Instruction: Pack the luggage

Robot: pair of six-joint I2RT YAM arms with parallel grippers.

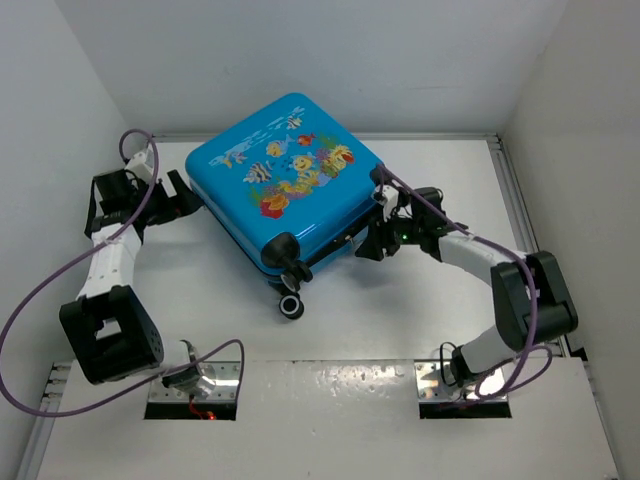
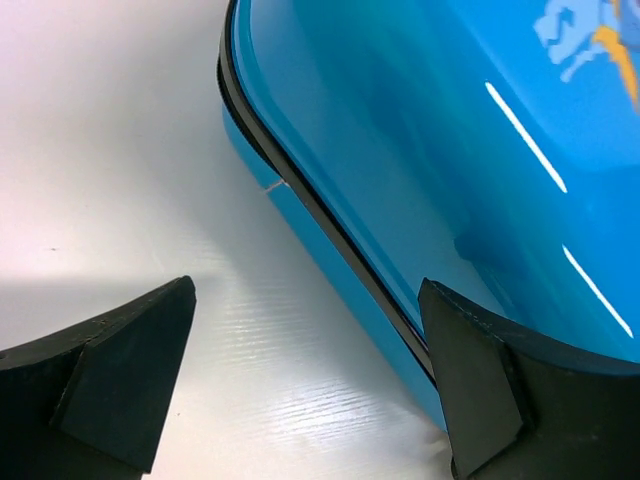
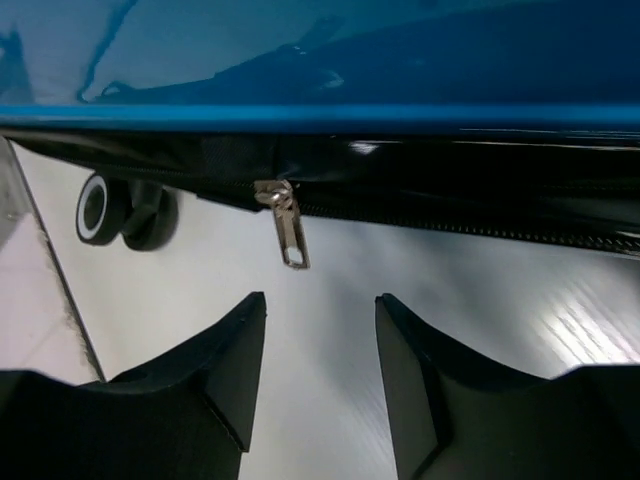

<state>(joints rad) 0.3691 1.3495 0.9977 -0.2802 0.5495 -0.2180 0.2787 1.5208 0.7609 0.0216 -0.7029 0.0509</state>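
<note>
The luggage [image 1: 285,180], a bright-blue hard-shell suitcase with fish prints, lies closed and flat on the white table, its black wheels [image 1: 291,305] toward me. My left gripper [image 1: 185,198] is open at its left corner; in the left wrist view the blue shell [image 2: 440,150] and black zipper trim run past the right finger. My right gripper [image 1: 372,243] is open at the case's right side. In the right wrist view a silver zipper pull [image 3: 287,222] hangs from the black zipper band just above the gap between my fingers; it is not held. One wheel [image 3: 100,210] shows at left.
White walls enclose the table on the left, back and right. A metal rail [image 1: 520,210] runs along the right edge. The arms' base plates [image 1: 195,385] sit at the near edge, with purple cables looping beside both arms.
</note>
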